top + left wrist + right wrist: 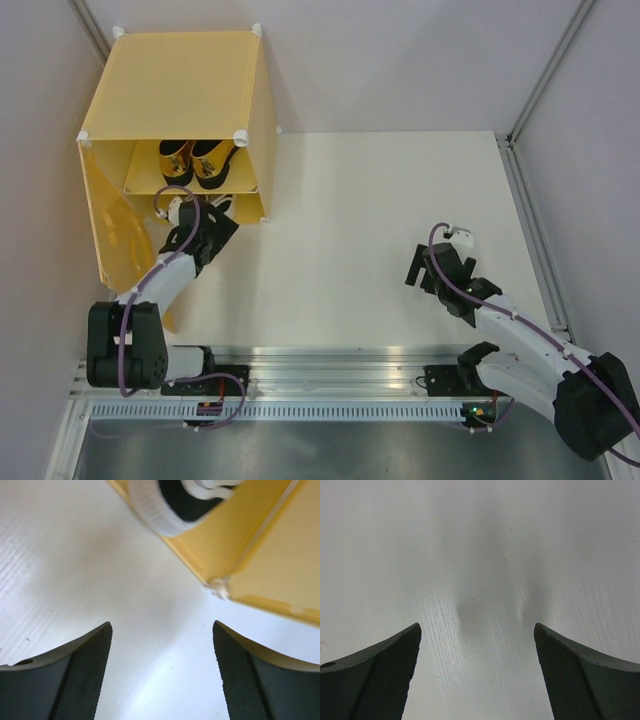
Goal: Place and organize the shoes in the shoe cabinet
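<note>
The shoes: gold loafers sit side by side on the shelf of the shoe cabinet, upper left of the overhead view. A white sneaker (only sole edge and laces show) lies at its lower opening. The left gripper, just before it, stands spread and empty. The right gripper is spread above the table, right of centre.

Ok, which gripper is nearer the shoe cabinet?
Left. The left gripper sits at the shoe cabinet, by its lower opening; the right gripper hovers over the table, far from it.
</note>
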You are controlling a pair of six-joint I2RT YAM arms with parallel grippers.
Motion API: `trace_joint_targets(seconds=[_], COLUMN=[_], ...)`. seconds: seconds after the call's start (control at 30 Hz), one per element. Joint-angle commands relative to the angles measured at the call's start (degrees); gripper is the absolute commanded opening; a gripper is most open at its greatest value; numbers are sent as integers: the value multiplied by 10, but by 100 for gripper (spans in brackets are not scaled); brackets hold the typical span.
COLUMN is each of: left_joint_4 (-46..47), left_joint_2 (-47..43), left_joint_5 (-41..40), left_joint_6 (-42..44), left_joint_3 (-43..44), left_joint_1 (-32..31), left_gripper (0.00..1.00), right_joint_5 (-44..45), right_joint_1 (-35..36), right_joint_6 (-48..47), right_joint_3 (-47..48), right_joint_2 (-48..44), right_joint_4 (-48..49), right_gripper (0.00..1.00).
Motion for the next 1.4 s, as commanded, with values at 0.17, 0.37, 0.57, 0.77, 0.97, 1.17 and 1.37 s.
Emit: trace_joint_targets(seconds=[0.17, 0.37, 0.57, 0.77, 0.97, 1.17, 1.37], left_joint_4=[-183, -315, -456, -555, -603, -631, -627], left_joint_2=[-211, -260, -255, -264, -284, -291, -321], left_joint_5=[132, 130, 93, -131, -316, -408, -414], left_joint_6=[159, 257, 312, 340, 371, 360, 345], left_joint_3=[95, 243, 416, 535, 540, 509, 430], left_joint_1=[0, 0, 0, 0, 0, 1, 1], left_gripper=[100, 100, 100, 99, 99, 100, 100], right_joint_5=[-12, -19, -26, -30, -41, -49, -48], right_joint_1=[-3, -3, -3, -3, -2, -2, -2], right_joint_6=[-9, -10, -14, -16, -24, -31, -31], right_joint_3=[-8, -13, -15, -14, 2, 8, 20], right_joint_2=[-9, -13, -13, 4, 37, 53, 78], right_joint_4=[21, 29, 35, 40, 31, 29, 15], right_gripper=[98, 98, 98, 98, 98, 98, 97])
